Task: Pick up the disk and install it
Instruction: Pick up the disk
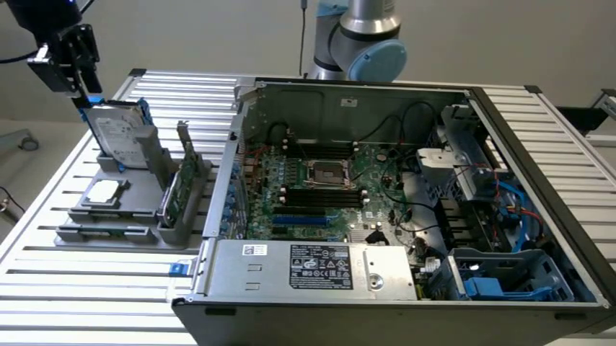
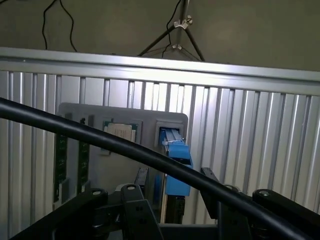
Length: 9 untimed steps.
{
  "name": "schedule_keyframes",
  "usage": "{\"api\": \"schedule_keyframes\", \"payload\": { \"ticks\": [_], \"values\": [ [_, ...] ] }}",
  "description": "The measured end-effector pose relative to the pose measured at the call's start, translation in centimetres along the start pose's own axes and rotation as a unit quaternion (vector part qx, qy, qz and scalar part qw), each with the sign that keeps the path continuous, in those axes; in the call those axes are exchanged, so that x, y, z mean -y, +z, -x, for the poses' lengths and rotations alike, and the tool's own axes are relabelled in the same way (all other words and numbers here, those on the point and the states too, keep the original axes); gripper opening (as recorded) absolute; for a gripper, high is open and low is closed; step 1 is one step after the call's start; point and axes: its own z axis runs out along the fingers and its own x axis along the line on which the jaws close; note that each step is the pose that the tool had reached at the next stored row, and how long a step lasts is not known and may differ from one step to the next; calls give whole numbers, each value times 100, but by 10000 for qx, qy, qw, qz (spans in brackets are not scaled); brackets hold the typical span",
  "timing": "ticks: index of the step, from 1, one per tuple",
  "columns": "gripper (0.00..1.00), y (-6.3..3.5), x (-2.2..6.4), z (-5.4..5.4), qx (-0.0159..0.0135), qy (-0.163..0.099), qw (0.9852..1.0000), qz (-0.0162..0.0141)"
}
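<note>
Wrist view: gripper [image 2: 173, 175] released, fingers [image 2: 142, 179] astride the blue-railed disk [image 2: 176, 152]; exterior view: open computer case [image 1: 366, 101] alongside.

The disk [image 1: 117, 133] is silver-grey with a white printed label and blue rails along its edges. The gripper [image 1: 85, 97] is black. The holder [image 1: 111, 232] is plain grey, the square chip [image 1: 104, 192] on it silver and the card [image 1: 183, 184] green. The table [image 1: 68, 295] is silvery metal, ribbed in long stripes. The computer case [image 1: 385, 324] is dark grey, its board [image 1: 371, 169] green with black slots, its power box [image 1: 260, 270] silver with a black-and-white label, its plastic cage [image 1: 510, 277] blue. The arm [image 1: 371, 43] is silver with a pale blue cap
</note>
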Motion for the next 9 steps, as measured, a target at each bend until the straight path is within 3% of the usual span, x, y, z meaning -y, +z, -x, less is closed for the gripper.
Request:
{"api": "schedule_keyframes", "payload": {
  "ticks": [4,9],
  "values": [
    [54,60,-4,-11,-4,2,10000,-60],
    [54,149,-10,-11,-7,3,9999,-101]
  ]
}}
